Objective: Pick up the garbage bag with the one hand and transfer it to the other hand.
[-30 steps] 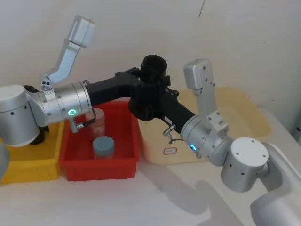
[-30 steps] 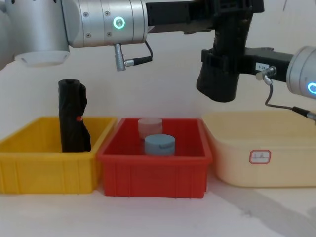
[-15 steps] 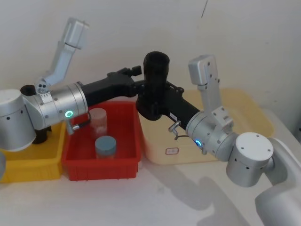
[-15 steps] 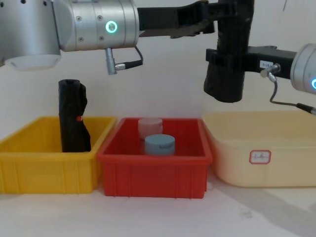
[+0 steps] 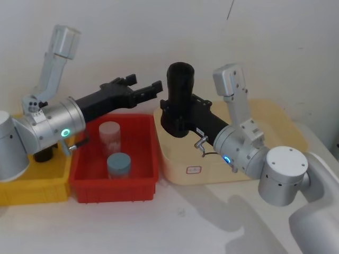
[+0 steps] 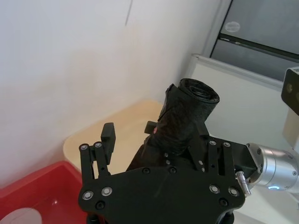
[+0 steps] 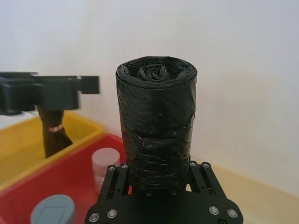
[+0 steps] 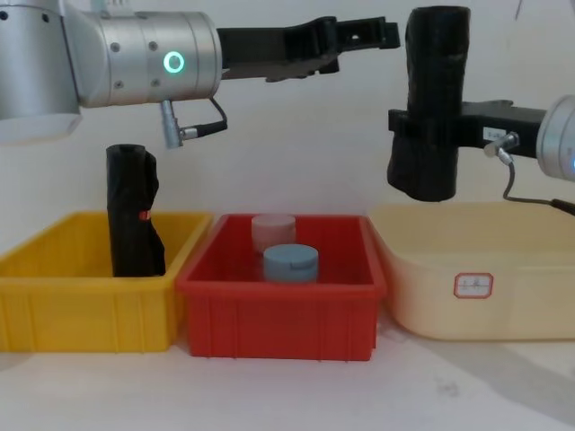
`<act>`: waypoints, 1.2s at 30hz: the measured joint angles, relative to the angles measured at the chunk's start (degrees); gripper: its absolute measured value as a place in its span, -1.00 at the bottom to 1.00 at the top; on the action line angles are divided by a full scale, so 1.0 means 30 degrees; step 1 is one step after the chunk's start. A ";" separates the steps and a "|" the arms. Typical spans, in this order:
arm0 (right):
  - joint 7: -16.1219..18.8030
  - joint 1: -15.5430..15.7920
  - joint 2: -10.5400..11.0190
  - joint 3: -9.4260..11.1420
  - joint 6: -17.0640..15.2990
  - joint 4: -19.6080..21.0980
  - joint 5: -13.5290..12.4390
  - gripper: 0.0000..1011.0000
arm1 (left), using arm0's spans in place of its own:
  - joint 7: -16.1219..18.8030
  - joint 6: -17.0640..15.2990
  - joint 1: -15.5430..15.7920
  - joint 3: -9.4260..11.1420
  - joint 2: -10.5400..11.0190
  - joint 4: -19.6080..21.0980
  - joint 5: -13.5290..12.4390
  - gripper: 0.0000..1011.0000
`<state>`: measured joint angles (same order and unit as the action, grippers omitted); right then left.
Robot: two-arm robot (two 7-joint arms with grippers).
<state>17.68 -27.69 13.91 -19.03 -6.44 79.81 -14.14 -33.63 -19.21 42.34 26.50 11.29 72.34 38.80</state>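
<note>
The garbage bag (image 5: 179,91), a thick glossy black roll, stands upright in the air above the left end of the cream bin. My right gripper (image 5: 176,117), with a small white label, is shut around the bag's lower half (image 8: 424,144). In the right wrist view the bag (image 7: 156,126) rises straight out of the jaws. My left gripper (image 5: 144,87) hangs open just left of the bag's top, clear of it, with nothing between its fingers (image 8: 359,31). The left wrist view looks past one finger (image 6: 108,138) at the bag (image 6: 187,116) in the right gripper.
A yellow bin (image 8: 54,305) on the left holds a slimmer black roll (image 8: 133,211) with a red mark. The red bin (image 8: 278,310) in the middle holds a pale cup (image 8: 272,230) and a grey-blue can (image 8: 290,262). A cream bin (image 8: 476,287) stands on the right.
My left gripper has drawn back from the garbage bag to the left. The bag stays in my right gripper, shifted slightly right and more upright.
</note>
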 joint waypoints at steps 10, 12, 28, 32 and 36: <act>-0.0311 -0.0596 -0.0144 0.0144 -0.0103 -0.1112 0.0382 0.04 | 0.0707 -0.0166 -0.0888 -0.0532 0.0205 0.0705 0.0713 0.98; -0.0450 -0.0829 -0.0248 0.0246 -0.0130 -0.1511 0.0463 0.04 | 0.0808 -0.0206 -0.1053 -0.0624 0.0249 0.0844 0.0856 0.98; -0.0999 -0.1742 -0.0610 0.0696 -0.0147 -0.3047 0.0738 0.50 | 0.1541 -0.0451 -0.2063 -0.1052 0.0588 0.1833 0.1555 0.98; -0.1047 -0.1840 -0.0651 0.0745 -0.0147 -0.3223 0.0772 0.71 | 0.1642 -0.0481 -0.2178 -0.1095 0.0634 0.1957 0.1628 0.98; -0.1077 -0.1905 -0.0678 0.0778 -0.0147 -0.3338 0.0792 0.89 | 0.1728 -0.0504 -0.2288 -0.1140 0.0675 0.2067 0.1705 0.98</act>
<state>14.45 -33.40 11.88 -16.69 -6.89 69.79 -11.76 -28.44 -20.72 35.47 23.08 13.31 78.54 43.92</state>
